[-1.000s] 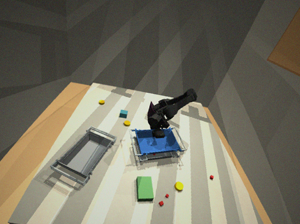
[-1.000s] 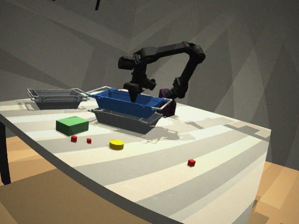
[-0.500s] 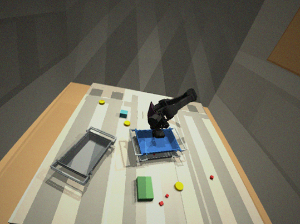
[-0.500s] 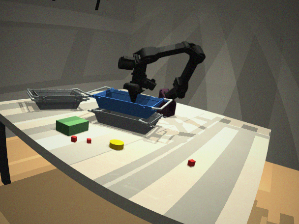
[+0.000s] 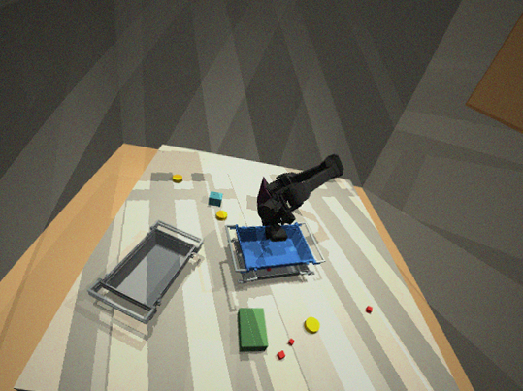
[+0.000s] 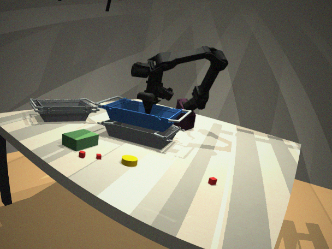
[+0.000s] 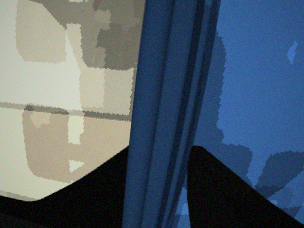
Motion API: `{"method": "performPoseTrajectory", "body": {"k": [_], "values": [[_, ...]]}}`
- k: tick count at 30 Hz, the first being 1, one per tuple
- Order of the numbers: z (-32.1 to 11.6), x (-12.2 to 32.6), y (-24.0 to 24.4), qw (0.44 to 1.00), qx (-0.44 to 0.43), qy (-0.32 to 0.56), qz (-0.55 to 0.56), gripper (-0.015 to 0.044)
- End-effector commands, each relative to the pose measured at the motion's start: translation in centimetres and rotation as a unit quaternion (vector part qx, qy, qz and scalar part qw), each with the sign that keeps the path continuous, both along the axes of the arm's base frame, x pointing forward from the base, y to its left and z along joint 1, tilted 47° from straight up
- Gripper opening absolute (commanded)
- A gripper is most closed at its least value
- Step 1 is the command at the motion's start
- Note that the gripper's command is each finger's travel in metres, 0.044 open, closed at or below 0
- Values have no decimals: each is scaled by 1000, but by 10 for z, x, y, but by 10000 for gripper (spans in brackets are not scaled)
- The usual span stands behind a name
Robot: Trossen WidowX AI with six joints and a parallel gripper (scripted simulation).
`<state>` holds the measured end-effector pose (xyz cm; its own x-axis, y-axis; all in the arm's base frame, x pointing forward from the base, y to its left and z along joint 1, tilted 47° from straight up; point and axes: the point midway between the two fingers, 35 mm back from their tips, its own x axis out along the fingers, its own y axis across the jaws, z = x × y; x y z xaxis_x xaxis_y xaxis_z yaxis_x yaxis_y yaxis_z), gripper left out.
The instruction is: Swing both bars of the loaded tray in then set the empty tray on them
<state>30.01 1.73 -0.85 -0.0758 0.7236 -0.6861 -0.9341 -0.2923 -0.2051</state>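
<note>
The blue empty tray is roughly level directly above the grey loaded tray. Its pale wire bars stick out at both ends. My gripper is shut on the blue tray's long side wall, one finger inside and one outside. One red block shows in the loaded tray under the blue one; the rest of the load is hidden. The loaded tray's bars are mostly covered, and I cannot tell whether the blue tray touches them.
Another grey tray stands to the left. A green block, a yellow disc and several small red cubes lie in front. A teal block and two more yellow discs lie farther back.
</note>
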Motion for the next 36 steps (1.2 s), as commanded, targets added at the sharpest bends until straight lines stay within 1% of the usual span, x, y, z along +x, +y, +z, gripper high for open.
{"method": "performPoseTrajectory", "body": {"k": [1,28,36], "values": [[-2,-5,5,1000,-3,10,10,0],[-2,-5,5,1000,-3,10,10,0],[-2,-5,5,1000,-3,10,10,117]]}}
